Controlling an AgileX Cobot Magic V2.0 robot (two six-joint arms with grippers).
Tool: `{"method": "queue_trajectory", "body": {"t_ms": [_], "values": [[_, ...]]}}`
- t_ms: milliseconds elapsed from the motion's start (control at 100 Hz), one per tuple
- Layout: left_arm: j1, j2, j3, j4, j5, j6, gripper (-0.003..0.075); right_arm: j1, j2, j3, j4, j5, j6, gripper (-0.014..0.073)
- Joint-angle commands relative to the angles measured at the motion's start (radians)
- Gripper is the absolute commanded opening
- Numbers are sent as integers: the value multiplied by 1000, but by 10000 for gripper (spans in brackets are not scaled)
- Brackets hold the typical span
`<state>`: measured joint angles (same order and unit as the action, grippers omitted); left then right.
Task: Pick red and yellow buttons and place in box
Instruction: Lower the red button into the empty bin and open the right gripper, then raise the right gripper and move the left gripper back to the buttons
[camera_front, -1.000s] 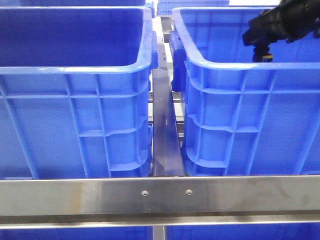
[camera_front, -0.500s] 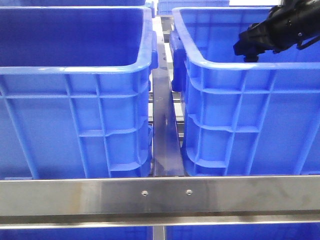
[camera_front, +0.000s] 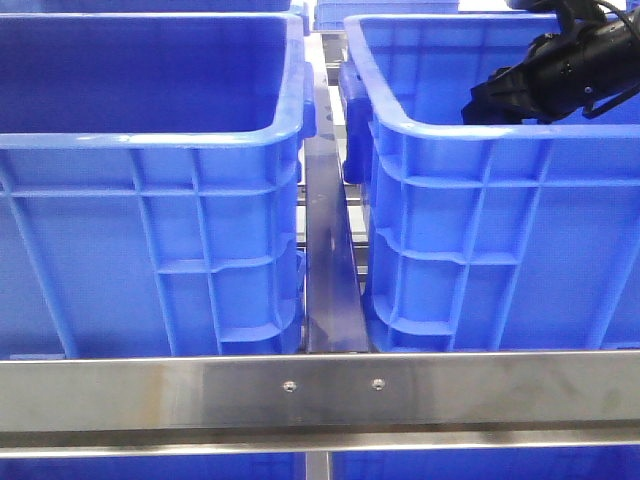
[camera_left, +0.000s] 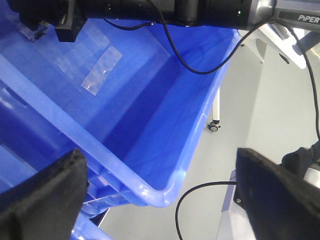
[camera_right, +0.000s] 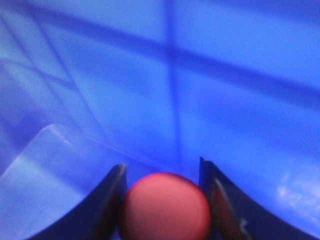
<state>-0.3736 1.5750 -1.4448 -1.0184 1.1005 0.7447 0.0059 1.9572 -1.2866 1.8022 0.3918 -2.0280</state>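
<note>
Left of the right claw (camera_front: 478, 104), across a steel rail (camera_front: 330, 270), stands the twin crate (camera_front: 150, 220), its inside dark and its front wall flat with grid ribs. Next comes the box (camera_front: 480, 240), with rolled rim and stepped ribs at its near corner. The right claw hangs over the box's front rim from the far right side, its black arm reaching in over the opening, tips pointing toward the twin crate. In the right wrist view the two dark fingers (camera_right: 112, 200) are closed against the sides of a red button (camera_right: 164, 206) (round and smooth, filling the gap between them), with blue crate wall and a strip of clear tape (camera_right: 55, 175) behind. The yellow button shows in no view.

The left claw (camera_left: 160, 195) is spread wide, its padded fingers (camera_left: 45, 190) well apart with nothing between them; beyond it lie a blue crate corner, grey floor and a black cable (camera_left: 195, 200).
</note>
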Motion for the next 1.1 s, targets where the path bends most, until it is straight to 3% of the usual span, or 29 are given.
{"method": "queue_trajectory", "body": {"t_ms": [0, 160, 330, 400, 810, 1090], "values": [[-8, -40, -29, -74, -17, 3, 573, -2, -49, -37, 116, 24, -33, 275], [-8, -40, -29, -80, -22, 3, 569, -2, -49, -37, 116, 25, -37, 299], [-8, -40, -29, -80, -25, 3, 565, -2, -49, -37, 116, 27, -36, 534], [-8, -40, -29, -81, -25, 3, 565, -2, -50, -37, 116, 22, -36, 586], [-8, -40, -29, -92, -25, 3, 565, -2, -167, -22, 115, -15, -33, 589], [-8, -40, -29, -99, -25, 3, 565, -2, -375, 126, 115, -63, -32, 588]]}}
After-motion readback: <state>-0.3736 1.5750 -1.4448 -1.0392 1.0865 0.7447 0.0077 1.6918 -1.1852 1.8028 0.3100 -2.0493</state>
